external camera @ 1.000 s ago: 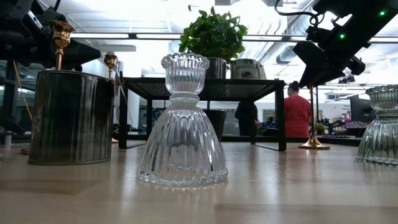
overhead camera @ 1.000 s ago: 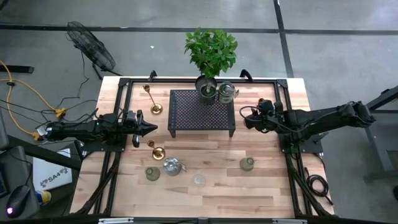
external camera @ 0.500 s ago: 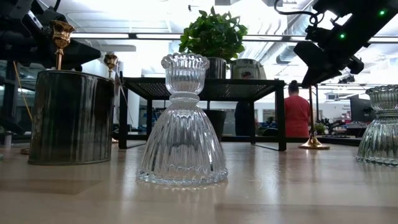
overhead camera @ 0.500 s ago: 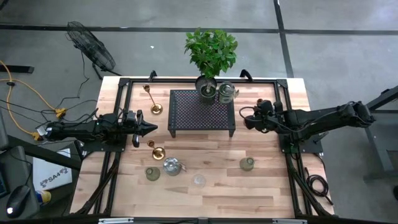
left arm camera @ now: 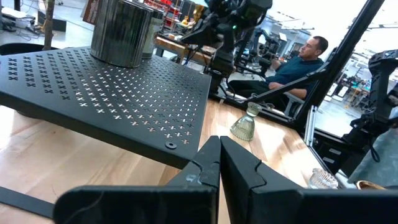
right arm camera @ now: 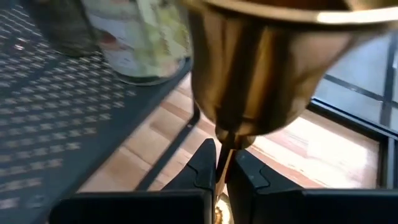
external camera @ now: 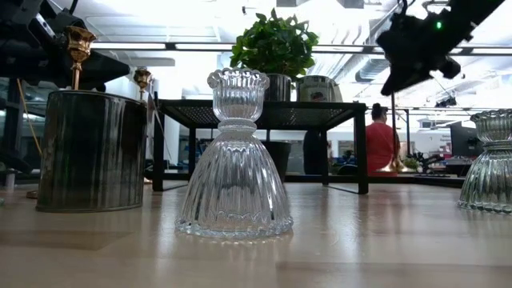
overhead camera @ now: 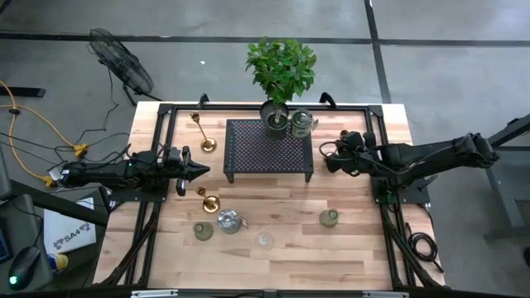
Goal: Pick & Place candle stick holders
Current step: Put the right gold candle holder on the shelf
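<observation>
Since the earlier frame, right gripper (right arm camera: 221,163) has risen, lifting a brass stick (right arm camera: 249,68) off the table (overhead camera: 273,265); its base now hangs clear of the wood. Stand (overhead camera: 270,147) sits mid-table, plant (overhead camera: 281,68) at its rear edge. Right fingers are clamped on the stick's thin stem, beside the stand's right end. Left gripper (left arm camera: 220,163), closed and empty, waits left of the stand. Remaining holders sit along the front; glass holder (external camera: 234,160) upright.

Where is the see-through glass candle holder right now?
In the high view the clear glass holder stands near the table's front edge, about midway across, just right of the shiny silver holder. No gripper is near it.
</observation>
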Tool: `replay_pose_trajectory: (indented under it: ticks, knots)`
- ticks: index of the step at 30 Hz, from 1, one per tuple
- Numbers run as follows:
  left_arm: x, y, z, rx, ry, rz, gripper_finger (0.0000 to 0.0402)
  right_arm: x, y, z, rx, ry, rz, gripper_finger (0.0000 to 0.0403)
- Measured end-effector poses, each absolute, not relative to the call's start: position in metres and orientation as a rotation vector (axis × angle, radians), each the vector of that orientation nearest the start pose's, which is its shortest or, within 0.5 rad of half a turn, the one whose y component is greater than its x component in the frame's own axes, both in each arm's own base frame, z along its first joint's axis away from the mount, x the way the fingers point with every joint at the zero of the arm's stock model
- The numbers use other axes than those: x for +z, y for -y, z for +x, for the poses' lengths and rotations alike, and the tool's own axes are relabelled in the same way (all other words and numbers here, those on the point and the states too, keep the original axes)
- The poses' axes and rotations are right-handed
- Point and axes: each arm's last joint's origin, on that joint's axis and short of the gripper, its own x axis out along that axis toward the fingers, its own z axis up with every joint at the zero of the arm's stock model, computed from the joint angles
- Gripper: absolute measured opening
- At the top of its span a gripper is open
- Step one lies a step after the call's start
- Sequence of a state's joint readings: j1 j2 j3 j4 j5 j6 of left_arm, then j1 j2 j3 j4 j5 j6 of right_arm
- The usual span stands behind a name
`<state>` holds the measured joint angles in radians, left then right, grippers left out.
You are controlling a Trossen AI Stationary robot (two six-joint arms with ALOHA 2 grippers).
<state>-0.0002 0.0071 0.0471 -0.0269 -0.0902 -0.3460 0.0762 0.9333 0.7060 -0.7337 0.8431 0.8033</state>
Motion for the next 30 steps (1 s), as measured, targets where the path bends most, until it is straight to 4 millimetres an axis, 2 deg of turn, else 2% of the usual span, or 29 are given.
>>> replay_pose_trajectory:
  ticks: [9, 16, 23, 30]
  knots:
    - [0.176, -0.003, 0.095, 0.087, 0.029, -0.346, 0.0002, 0.289, -0.002, 0.158, -0.948, -0.574, 0.249, 0.0006]
    - [0.176, -0.003, 0.095, 0.087, 0.029, -0.346, 0.0002, 0.329, -0.013, 0.162, -0.86, -0.558, 0.224, 0.0005]
    - [0.176, -0.003, 0.095, 0.087, 0.029, -0.346, 0.0002, 0.369, -0.022, 0.175, -0.785, -0.551, 0.142, 0.0005]
    - [0.176, -0.003, 0.095, 0.087, 0.029, -0.346, 0.0002, 0.385, -0.029, 0.202, -0.696, -0.568, 0.003, 0.0005]
